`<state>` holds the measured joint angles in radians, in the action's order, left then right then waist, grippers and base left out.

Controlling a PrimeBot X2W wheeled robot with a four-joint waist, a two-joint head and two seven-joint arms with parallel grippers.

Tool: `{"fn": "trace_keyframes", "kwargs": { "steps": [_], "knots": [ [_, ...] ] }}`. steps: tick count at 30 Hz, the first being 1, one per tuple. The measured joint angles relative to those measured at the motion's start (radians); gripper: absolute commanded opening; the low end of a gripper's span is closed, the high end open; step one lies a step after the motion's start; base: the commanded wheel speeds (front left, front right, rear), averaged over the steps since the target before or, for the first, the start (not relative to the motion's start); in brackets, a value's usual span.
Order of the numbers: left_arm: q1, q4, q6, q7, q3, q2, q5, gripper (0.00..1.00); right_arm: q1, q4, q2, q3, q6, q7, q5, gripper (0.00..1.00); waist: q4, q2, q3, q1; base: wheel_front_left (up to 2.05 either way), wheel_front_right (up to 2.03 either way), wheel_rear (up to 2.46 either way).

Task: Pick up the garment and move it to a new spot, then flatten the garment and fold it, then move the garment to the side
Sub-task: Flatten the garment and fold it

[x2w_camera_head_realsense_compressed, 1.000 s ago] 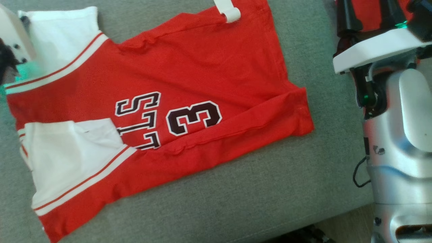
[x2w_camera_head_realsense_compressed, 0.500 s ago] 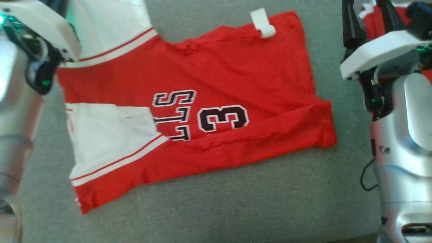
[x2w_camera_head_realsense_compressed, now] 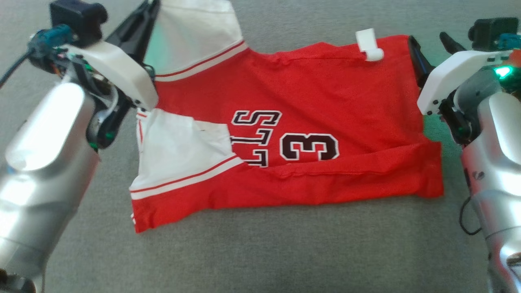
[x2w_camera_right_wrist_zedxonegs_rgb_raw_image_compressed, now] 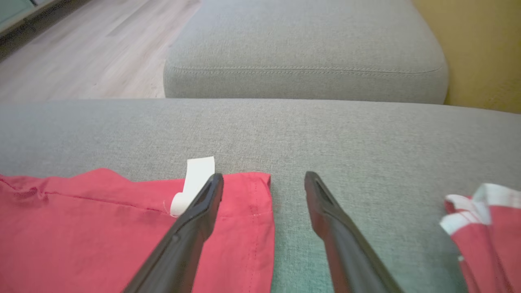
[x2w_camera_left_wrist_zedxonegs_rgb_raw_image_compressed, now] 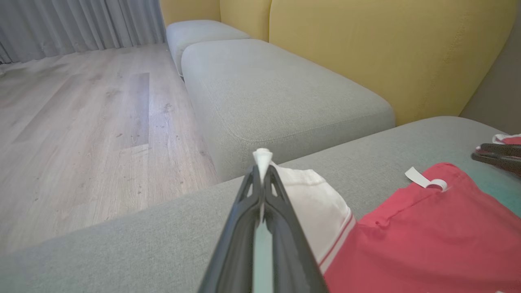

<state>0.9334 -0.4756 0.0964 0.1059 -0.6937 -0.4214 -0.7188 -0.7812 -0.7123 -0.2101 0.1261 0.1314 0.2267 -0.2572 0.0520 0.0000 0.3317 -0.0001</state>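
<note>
Right hand [x2w_camera_head_realsense_compressed: 427, 38] has neared the garment [x2w_camera_head_realsense_compressed: 325, 101]; left hand [x2w_camera_left_wrist_zedxonegs_rgb_raw_image_compressed: 261, 171] pinches its sleeve [x2w_camera_left_wrist_zedxonegs_rgb_raw_image_compressed: 315, 199].

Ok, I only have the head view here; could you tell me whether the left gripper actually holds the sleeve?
Observer: Yes; the left wrist view shows the left gripper shut on the sleeve, a white peak poking past its tips.
Operator: Thank you. Is the right gripper holding anything?
Observer: No; the right gripper is open, one finger over the jersey's hem by the tag, the other over bare cushion.
Operator: Anything else near it?
Observer: A second red-and-white garment lies on the cushion, at the right wrist view's right edge.
</note>
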Motion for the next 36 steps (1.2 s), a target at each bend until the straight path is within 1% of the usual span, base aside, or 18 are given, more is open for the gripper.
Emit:
{"fn": "trace_keyframes", "kwargs": {
  "steps": [2, 3, 7, 11, 18, 19, 20, 21, 25, 30, 36],
  "knots": [
    [-0.013, 0.044, -0.010, 0.011, -0.007, -0.004, 0.000, 0.00, -0.020, -0.042, -0.017, 0.026, 0.000, 0.010, 0.000, 1.00, 0.016, 0.0000, 0.008, 0.0000, 0.00, 0.00, 0.00],
    [-0.023, 0.077, -0.018, 0.027, -0.016, -0.007, 0.000, 0.00, -0.043, -0.082, -0.030, 0.044, 0.000, 0.017, -0.001, 1.00, 0.030, 0.0000, 0.019, 0.0001, 0.00, 0.00, 0.00],
    [-0.041, 0.125, -0.033, 0.044, -0.019, -0.010, -0.002, 0.00, -0.087, -0.159, -0.044, 0.075, 0.000, 0.028, -0.002, 1.00, 0.053, 0.0000, 0.040, 0.0001, 0.00, 0.00, 0.00],
    [-0.041, 0.151, -0.040, 0.052, -0.020, -0.011, -0.002, 0.00, -0.123, -0.231, -0.055, 0.101, 0.000, 0.048, 0.004, 1.00, 0.071, 0.0000, 0.059, 0.0001, 0.00, 0.00, 0.00],
    [-0.040, 0.160, -0.045, 0.053, -0.027, -0.008, -0.002, 0.00, -0.192, -0.294, -0.063, 0.138, 0.000, 0.048, 0.011, 1.00, 0.088, 0.0000, 0.079, 0.0001, 0.00, 0.00, 0.00],
    [-0.039, 0.159, -0.045, 0.053, -0.027, -0.007, -0.002, 0.00, -0.199, -0.300, -0.063, 0.148, 0.000, 0.051, 0.007, 0.94, 0.089, 0.0000, 0.081, 0.0001, 0.00, 0.00, 0.00],
    [-0.038, 0.158, -0.045, 0.053, -0.028, -0.007, -0.002, 0.00, -0.206, -0.305, -0.063, 0.160, 0.000, 0.056, -0.002, 0.22, 0.089, 0.0000, 0.084, 0.0001, 0.00, 0.00, 0.00],
    [-0.037, 0.155, -0.045, 0.052, -0.027, -0.007, -0.002, 0.00, -0.214, -0.308, -0.064, 0.173, 0.000, 0.057, -0.009, 0.00, 0.089, 0.0000, 0.086, 0.0001, 0.00, 0.00, 0.00],
    [-0.036, 0.123, -0.053, 0.045, -0.024, -0.007, -0.002, 0.00, -0.234, -0.319, -0.062, 0.200, 0.000, 0.043, -0.046, 0.00, 0.080, 0.0000, 0.088, 0.0002, 0.00, 0.00, 0.00],
    [-0.029, 0.056, -0.060, 0.007, -0.008, -0.011, -0.002, 0.00, -0.235, -0.329, -0.057, 0.186, 0.000, -0.029, -0.120, 0.00, 0.059, 0.0000, 0.077, 0.0002, 0.00, 0.00, 0.00],
    [0.037, -0.044, -0.061, -0.036, 0.028, -0.020, -0.002, 0.00, -0.263, -0.313, -0.026, 0.170, 0.000, -0.097, -0.225, 0.00, 0.028, 0.0000, 0.068, 0.0001, 0.00, 0.00, 0.00]
  ]
}}
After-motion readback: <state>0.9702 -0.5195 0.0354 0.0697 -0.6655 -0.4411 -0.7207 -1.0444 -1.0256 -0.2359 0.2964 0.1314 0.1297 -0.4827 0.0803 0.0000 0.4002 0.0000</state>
